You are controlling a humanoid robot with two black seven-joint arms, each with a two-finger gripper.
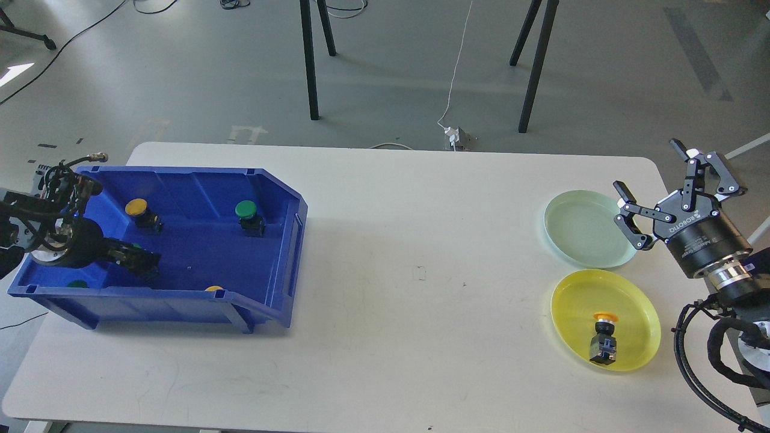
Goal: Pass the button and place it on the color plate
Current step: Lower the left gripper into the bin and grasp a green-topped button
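Head view, orange-capped black button (603,340) lying on yellow plate (637,304), right claw (654,175) spread wide, left claw (144,263) state unclear.

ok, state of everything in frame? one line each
Blue bin: on the table's left, buttons inside.
Yellow button: upright in the bin.
Green button: upright in the bin.
Yellow plate: holds one button.
Orange-capped button: lying on the yellow plate.
Green plate: empty.
Left tool: low inside the bin, fingers too dark to judge.
Right tool: open, empty, beside the green plate.
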